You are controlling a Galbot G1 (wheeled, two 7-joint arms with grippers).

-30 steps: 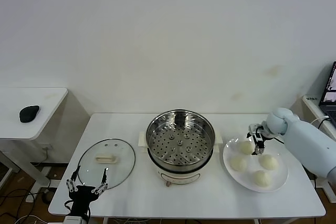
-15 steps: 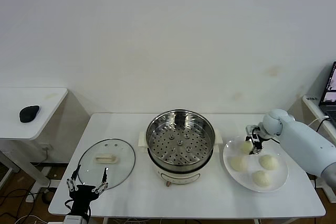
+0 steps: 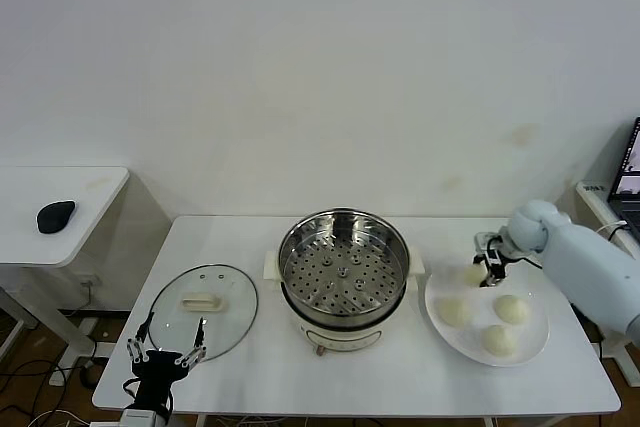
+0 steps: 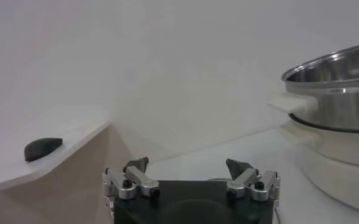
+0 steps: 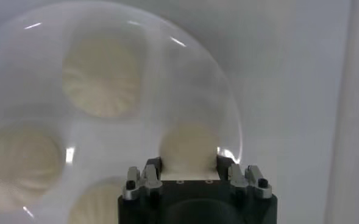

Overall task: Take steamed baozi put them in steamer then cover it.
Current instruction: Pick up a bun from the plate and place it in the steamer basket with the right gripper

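My right gripper (image 3: 489,272) is shut on one steamed baozi (image 3: 473,274), a cream-white bun held just above the back of the white plate (image 3: 530,332). In the right wrist view that baozi (image 5: 188,148) sits squeezed between the fingers (image 5: 223,165). Three more baozi (image 3: 512,308) lie on the plate (image 5: 167,79). The steamer (image 3: 343,272) stands open at the table's middle, its perforated tray bare. The glass cover (image 3: 203,302) lies flat at the left. My left gripper (image 3: 165,355) hangs open at the table's front left edge, holding nothing (image 4: 188,170).
A black mouse (image 3: 55,215) rests on the low side table at the far left. A laptop edge (image 3: 630,172) shows at the far right. The steamer's side handle (image 4: 292,102) is past the glass cover from my left gripper.
My right gripper has shut on the back baozi and raised it slightly off the plate. The left arm has not moved.
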